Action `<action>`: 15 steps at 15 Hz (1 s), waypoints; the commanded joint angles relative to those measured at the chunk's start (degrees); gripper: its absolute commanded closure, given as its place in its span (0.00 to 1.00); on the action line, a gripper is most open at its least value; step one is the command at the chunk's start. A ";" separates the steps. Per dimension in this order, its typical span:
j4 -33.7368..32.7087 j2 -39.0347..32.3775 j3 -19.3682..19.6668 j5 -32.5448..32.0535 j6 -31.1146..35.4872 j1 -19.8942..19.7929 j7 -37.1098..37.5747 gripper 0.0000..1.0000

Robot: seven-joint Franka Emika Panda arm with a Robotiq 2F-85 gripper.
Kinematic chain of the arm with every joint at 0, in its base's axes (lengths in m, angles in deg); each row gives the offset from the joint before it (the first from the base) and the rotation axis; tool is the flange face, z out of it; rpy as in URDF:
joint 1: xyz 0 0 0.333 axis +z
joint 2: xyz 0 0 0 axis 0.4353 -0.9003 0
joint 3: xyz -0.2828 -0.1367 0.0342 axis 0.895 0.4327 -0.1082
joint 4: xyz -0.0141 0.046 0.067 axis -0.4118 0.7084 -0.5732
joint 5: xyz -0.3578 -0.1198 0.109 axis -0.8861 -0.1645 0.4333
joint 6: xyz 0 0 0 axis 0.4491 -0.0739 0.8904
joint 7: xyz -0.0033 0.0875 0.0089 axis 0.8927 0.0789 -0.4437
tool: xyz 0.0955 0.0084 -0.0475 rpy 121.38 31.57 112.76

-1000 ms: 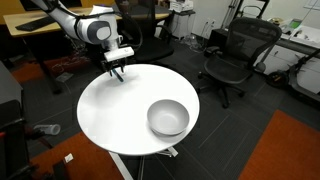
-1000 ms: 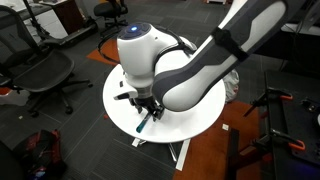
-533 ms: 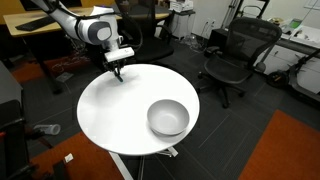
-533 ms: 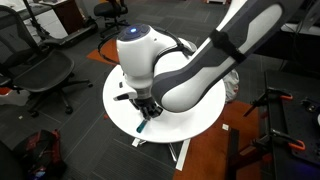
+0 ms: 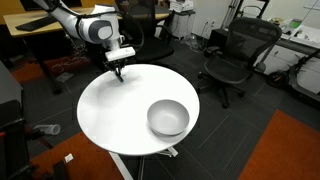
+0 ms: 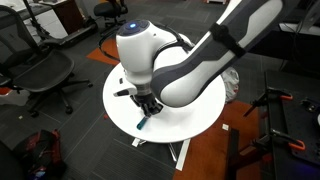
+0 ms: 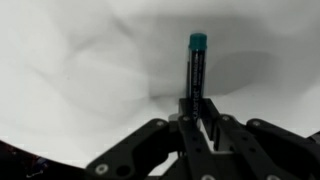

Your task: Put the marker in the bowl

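Round white surface [image 5: 105,120] carried the deep silvery bowl [image 5: 168,117] well apart from the black gripper [image 7: 197,108], clamped on one end of the thin teal-capped dark marker [image 7: 197,65]; such an end-grip might have let it pivot loose.

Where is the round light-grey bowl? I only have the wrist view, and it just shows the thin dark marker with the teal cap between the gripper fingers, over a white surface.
Observer: In an exterior view the round light-grey bowl stands near one edge of the round white table. The gripper, holding the thin dark marker, is at the opposite edge.
Operator: Is anything inside it?
Observer: No, it looks empty.
Operator: Anything close to the table?
Observer: A black office chair stands on the floor on the bowl's side.
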 commanded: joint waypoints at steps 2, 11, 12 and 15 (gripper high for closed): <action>5.00 7.03 -0.72 0.82 -5.16 -3.43 2.39 0.96; 14.46 19.89 4.01 2.25 -11.26 -8.31 17.54 0.96; 15.23 20.87 4.48 2.56 -11.62 -8.95 19.37 0.96; 16.92 22.92 5.75 3.61 -12.09 -10.61 24.18 0.96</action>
